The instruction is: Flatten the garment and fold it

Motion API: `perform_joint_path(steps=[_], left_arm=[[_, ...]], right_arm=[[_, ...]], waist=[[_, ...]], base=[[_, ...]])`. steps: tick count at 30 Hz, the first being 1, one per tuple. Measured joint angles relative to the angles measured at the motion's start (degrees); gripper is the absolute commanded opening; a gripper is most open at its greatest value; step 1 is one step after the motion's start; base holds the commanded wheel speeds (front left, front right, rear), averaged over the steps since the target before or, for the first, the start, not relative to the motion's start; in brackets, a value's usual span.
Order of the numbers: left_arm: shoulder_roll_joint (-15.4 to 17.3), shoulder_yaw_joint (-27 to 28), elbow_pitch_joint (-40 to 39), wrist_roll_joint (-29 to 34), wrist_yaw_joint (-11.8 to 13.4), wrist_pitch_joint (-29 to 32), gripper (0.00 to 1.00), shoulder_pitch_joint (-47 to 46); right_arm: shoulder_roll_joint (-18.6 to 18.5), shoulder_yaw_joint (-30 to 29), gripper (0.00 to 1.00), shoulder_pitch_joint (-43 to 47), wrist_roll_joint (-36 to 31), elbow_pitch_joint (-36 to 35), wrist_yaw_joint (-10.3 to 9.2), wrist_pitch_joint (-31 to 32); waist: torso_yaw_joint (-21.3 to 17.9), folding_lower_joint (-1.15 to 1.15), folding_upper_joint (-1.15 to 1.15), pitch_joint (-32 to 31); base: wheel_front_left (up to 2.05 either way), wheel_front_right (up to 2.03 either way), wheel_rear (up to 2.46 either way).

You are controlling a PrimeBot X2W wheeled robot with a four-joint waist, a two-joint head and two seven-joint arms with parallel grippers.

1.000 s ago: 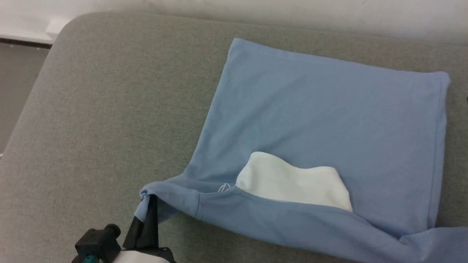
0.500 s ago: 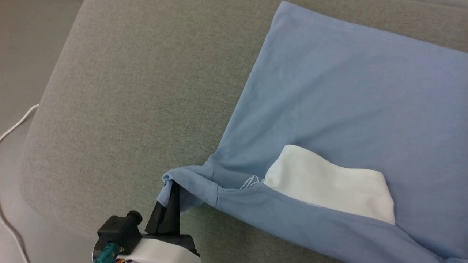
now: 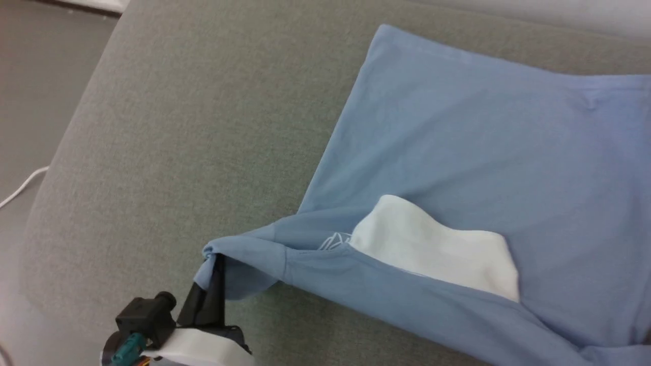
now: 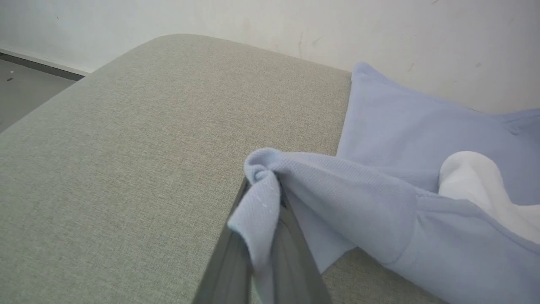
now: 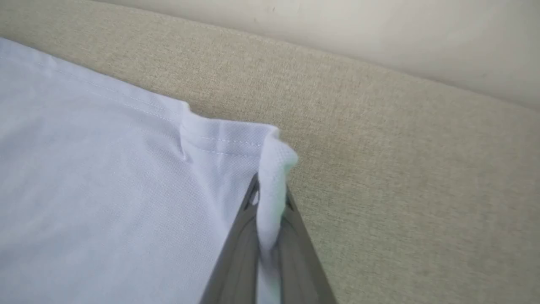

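The light blue garment (image 3: 473, 142) lies spread over the grey cushioned surface (image 3: 178, 132), its white patch (image 3: 437, 249) showing near the folded front edge. At the lower left my left gripper (image 3: 213, 264) is shut on the end of a sleeve (image 4: 261, 181), which bunches between the two dark fingers. In the right wrist view my right gripper (image 5: 270, 198) is shut on a hemmed corner of the garment (image 5: 236, 143), lifted slightly off the surface.
The grey surface ends in a rounded corner at the left, with floor (image 3: 30, 91) and a white cable (image 3: 20, 188) beyond it. A pale wall (image 4: 295, 25) runs behind the far edge. Bare grey fabric lies left of the garment.
The head camera has shifted between frames. The garment's far right hem now shows a small pucker, and the held sleeve stays pinched in my left gripper.
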Motion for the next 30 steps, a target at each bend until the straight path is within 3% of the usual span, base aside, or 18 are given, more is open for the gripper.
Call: perform_joint_path(steps=[6,9,13,17,24,25,26,27,30], left_arm=[[3.03,3.32,-0.11,-0.85,2.02,1.69,0.0,3.38],[4.66,4.77,-0.45,-1.7,2.94,2.6,0.0,5.76],[5.88,6.42,-1.1,-2.3,4.38,3.58,0.0,8.67],[7.0,8.06,-1.41,-2.94,5.11,4.11,0.0,10.67],[7.53,8.88,-1.51,-3.79,5.87,5.11,0.0,11.63],[7.56,8.94,-1.51,-3.91,5.88,5.22,0.0,11.7],[7.64,8.98,-1.47,-3.92,5.89,5.49,0.0,11.77],[7.66,8.96,-1.44,-4.05,5.89,5.54,0.0,11.77],[7.64,8.88,-1.41,-4.07,6.33,5.71,0.0,11.77]], right_arm=[[-7.19,3.42,0.0,10.34,5.93,-15.45,0.01,-1.91],[-9.7,1.49,0.0,19.5,7.31,-21.4,0.04,-2.37],[-9.03,-4.74,0.0,34.53,8.61,-28.77,0.07,-2.19],[-2.94,-10.94,0.0,49.97,8.67,-35.82,0.05,-1.29],[14.36,-16.08,0.0,70.45,7.68,-44.52,0.01,1.64],[16.62,-16.19,0.22,71.99,7.68,-45.3,0.01,1.97],[18.64,-16.45,0.53,73.11,7.68,-45.84,0.01,2.13],[20.26,-16.64,1.0,73.85,7.78,-46.33,0.01,2.21],[23.82,-17.23,1.0,73.53,10.14,-48.19,0.0,0.14]], waist=[[-3.69,-0.02,0.0,-4.67],[-6.28,-0.01,0.0,-6.81],[-10.19,-0.02,0.0,-9.43],[-14.37,-0.03,0.0,-11.44],[-20.73,-0.02,0.0,-14.02],[-21.43,-0.02,0.0,-14.32],[-22.07,-0.02,0.0,-14.58],[-22.66,-0.02,0.0,-14.81],[-24.05,-0.02,0.0,-15.19]], base=[[0.0,0.0,0.0],[0.0,0.0,0.0],[0.0,0.0,0.0],[0.0,0.0,0.0],[0.0,0.0,0.0],[0.0,0.0,0.0],[0.0,0.0,0.0],[0.0,0.0,0.0],[0.0,0.0,0.0]])
